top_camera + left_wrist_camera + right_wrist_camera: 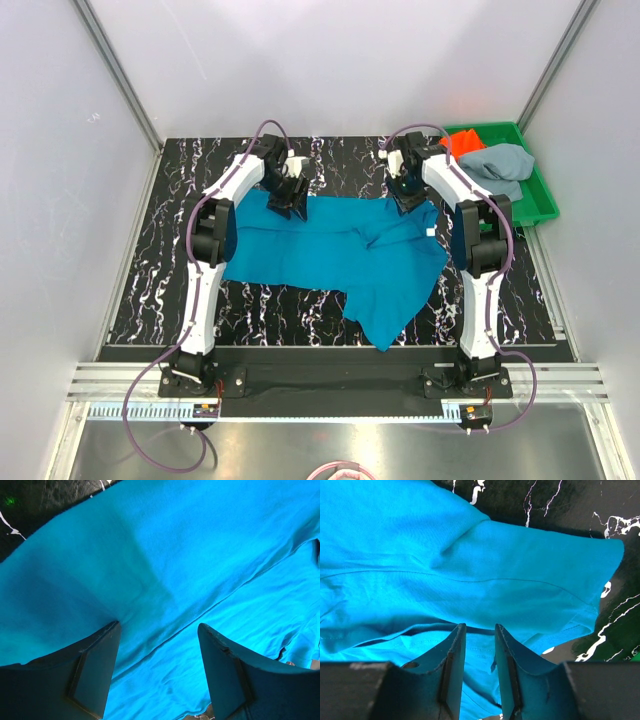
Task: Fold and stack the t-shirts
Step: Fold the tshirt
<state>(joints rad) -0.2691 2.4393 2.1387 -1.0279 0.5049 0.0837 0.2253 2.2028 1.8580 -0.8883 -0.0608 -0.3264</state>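
Observation:
A teal-blue t-shirt (340, 250) lies spread and rumpled on the black marbled table, one part hanging toward the near edge. My left gripper (290, 196) is over its far left edge; in the left wrist view (159, 625) the jaws stand wide open above the teal cloth (190, 555). My right gripper (408, 193) is over the shirt's far right corner; in the right wrist view (480, 626) the jaws stand a narrow gap apart, low over a fold of the teal cloth (470, 555), which is not visibly pinched. An orange-red t-shirt (462, 142) and a grey-blue t-shirt (500, 165) lie bunched in the tray.
A green plastic tray (535, 205) sits at the far right of the table, beside the right arm. Grey walls with metal rails close in the table on the left, right and back. Bare black table (170, 260) shows left of the shirt.

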